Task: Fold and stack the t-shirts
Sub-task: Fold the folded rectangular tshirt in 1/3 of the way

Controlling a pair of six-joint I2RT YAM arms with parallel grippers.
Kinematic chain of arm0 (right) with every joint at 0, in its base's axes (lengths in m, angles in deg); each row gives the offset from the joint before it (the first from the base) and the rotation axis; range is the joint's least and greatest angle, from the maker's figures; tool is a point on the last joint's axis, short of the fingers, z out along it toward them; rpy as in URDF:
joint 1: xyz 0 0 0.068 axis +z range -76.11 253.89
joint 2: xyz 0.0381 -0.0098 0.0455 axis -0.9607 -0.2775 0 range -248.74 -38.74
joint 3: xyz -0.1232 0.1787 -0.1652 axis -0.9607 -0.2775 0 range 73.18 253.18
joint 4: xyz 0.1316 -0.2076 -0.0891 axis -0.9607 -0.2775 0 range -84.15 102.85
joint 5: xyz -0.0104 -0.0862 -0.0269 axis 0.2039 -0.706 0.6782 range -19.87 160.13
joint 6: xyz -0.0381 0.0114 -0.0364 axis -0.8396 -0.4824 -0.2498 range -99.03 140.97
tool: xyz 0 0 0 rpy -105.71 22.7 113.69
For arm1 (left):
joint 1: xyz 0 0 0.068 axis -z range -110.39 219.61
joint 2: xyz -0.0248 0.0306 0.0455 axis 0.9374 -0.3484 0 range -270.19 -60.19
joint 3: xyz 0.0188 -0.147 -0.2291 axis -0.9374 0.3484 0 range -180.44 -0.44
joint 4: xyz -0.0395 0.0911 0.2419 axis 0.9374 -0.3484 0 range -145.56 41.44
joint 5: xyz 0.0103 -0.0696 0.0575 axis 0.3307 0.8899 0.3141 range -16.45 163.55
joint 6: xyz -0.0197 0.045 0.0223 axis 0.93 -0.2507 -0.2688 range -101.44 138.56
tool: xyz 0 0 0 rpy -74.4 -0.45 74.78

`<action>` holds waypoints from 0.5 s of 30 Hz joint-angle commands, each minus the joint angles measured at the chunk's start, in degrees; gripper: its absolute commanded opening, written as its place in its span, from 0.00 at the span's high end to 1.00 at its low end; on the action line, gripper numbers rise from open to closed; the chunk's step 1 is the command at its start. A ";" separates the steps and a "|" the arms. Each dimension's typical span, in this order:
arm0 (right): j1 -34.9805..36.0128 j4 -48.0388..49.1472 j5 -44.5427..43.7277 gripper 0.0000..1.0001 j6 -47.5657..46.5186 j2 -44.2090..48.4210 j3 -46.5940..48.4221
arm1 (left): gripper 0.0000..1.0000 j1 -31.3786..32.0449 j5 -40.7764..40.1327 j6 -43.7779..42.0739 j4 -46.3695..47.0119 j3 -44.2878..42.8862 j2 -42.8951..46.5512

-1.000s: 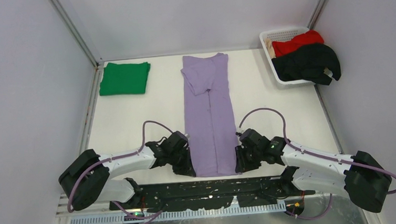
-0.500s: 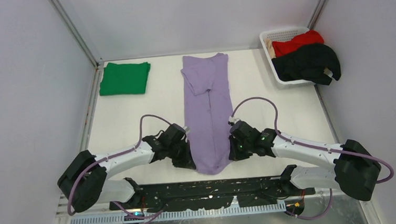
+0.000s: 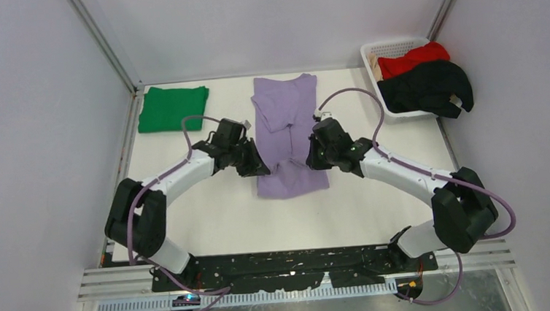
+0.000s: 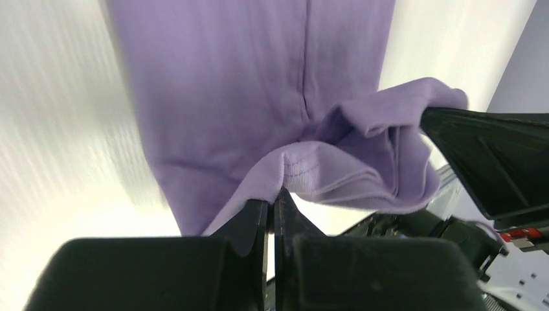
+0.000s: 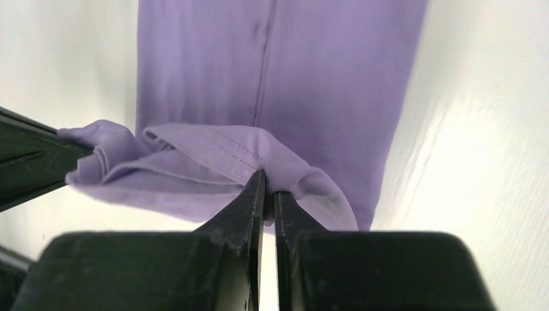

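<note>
A lavender t-shirt lies as a long narrow strip down the middle of the table, its near end lifted and doubled back over itself. My left gripper is shut on the left corner of that raised hem. My right gripper is shut on the right corner. Both hold the hem above the strip's middle, and the cloth sags between them. A folded green t-shirt rests at the far left. Red and black t-shirts fill the basket.
The white lattice basket stands at the far right corner, the black shirt spilling over its near rim. Grey walls close in the table on three sides. Bare white table surface shows on both sides of the lavender strip.
Both grippers have carried the lavender shirt's near hem away from the table's front edge toward the far end, folding the strip over itself. The right gripper closed on its corner as this began.
</note>
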 commanded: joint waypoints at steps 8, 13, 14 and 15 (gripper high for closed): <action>-10.00 3.78 -0.98 0.94 -7.96 -11.34 14.19 | 1.00 -7.52 3.74 -4.87 -2.37 -18.10 -14.07; -12.82 5.67 0.24 0.93 -8.50 -15.54 17.24 | 1.00 -8.37 2.71 -6.64 -4.91 -25.00 -19.81; -13.07 5.85 0.66 0.93 -8.60 -16.59 18.02 | 1.00 -8.64 2.69 -6.65 -5.05 -26.03 -21.08; -13.50 6.32 1.22 0.93 -8.69 -17.15 18.42 | 1.00 -8.92 2.73 -6.64 -5.19 -26.95 -22.06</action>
